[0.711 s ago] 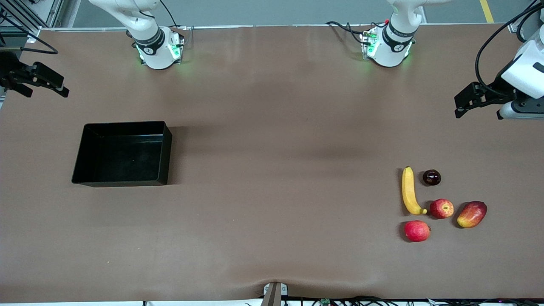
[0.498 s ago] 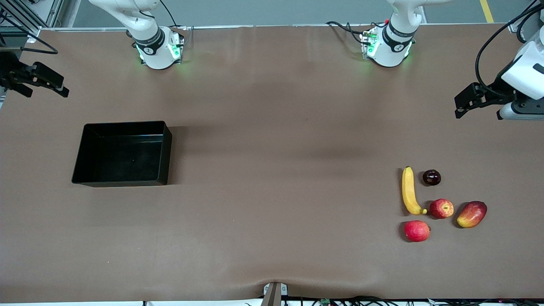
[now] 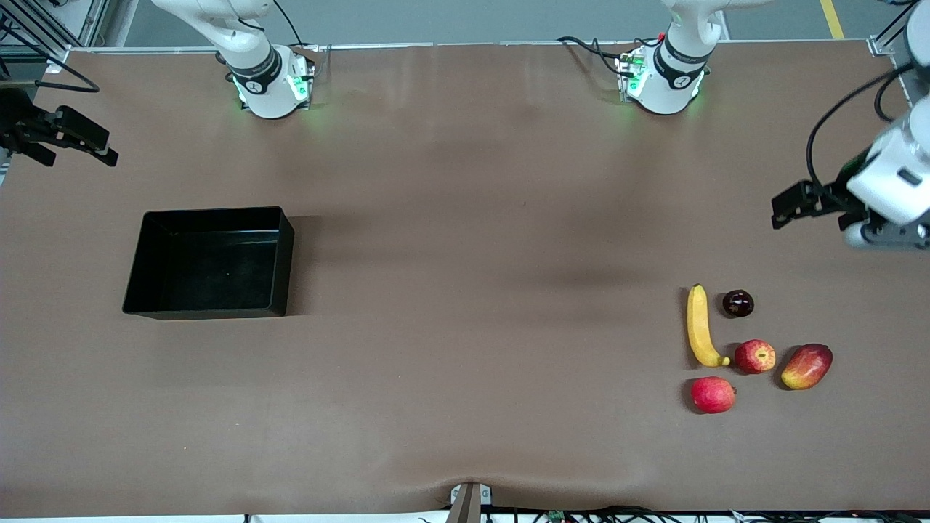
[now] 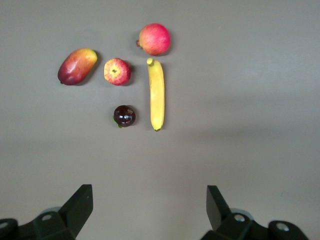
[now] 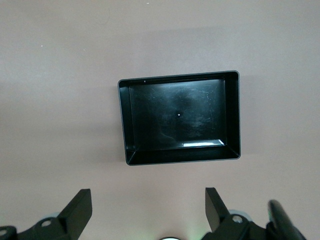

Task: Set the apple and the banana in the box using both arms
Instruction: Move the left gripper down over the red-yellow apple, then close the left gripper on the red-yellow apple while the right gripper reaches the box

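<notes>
From the front, the glossy black box sits toward the right arm's end of the matte brown table; the curved banana and streaked round apple lie toward the left arm's end. The left wrist view shows the left gripper spread wide, hanging above the smooth-skinned fruits. The right wrist view shows the right gripper equally parted above the straight-walled box.

The shallow glossy black plastic box sits on the brown tabletop toward the right arm's end, nothing in it. Well apart, toward the left arm's end, the fruits cluster: the long curved yellow banana lies beside the small dark round fruit; the small red-and-yellow streaked apple sits between the banana's nearer tip and the oval red-yellow mango; the pinkish-red round fruit lies nearest the front camera
</notes>
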Controlling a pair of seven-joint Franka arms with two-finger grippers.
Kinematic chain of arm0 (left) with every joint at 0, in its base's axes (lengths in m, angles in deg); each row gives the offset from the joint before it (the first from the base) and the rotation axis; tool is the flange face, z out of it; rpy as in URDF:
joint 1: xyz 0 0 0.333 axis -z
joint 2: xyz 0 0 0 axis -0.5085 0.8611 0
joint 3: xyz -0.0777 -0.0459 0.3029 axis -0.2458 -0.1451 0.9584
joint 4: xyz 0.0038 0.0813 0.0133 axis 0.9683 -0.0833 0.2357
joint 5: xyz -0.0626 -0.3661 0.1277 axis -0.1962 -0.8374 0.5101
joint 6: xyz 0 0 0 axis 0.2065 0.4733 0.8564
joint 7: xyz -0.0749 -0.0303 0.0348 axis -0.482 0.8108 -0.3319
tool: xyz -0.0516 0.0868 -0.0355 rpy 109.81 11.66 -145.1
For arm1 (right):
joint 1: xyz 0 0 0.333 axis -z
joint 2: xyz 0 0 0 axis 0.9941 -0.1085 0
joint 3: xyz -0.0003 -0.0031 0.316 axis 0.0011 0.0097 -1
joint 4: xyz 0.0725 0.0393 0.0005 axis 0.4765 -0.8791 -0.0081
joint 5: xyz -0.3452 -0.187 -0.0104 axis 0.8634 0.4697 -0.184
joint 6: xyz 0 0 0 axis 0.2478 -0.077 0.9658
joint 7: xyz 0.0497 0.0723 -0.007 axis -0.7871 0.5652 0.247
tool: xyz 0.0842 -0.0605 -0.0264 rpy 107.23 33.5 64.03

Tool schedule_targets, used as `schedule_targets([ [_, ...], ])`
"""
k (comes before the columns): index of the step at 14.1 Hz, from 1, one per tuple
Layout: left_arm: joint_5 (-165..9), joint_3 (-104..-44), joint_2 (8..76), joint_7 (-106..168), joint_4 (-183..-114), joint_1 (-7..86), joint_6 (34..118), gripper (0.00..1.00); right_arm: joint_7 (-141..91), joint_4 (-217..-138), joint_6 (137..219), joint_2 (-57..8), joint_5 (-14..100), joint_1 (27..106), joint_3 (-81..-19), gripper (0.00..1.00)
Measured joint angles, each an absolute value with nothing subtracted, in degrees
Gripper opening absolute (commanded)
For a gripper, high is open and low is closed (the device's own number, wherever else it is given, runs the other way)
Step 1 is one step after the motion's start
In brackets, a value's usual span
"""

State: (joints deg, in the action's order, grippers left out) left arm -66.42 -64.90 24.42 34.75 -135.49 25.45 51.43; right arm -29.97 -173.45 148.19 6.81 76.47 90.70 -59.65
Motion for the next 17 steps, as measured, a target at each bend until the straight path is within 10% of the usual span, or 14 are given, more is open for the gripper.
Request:
schedule_targets([
  [17, -54.2, -64.7, 55.5, 41.1, -132.6, 19.5, 83.2, 1.00, -30.0, -173.5, 148.2, 6.8, 76.5, 90.7, -59.6, 1.00],
])
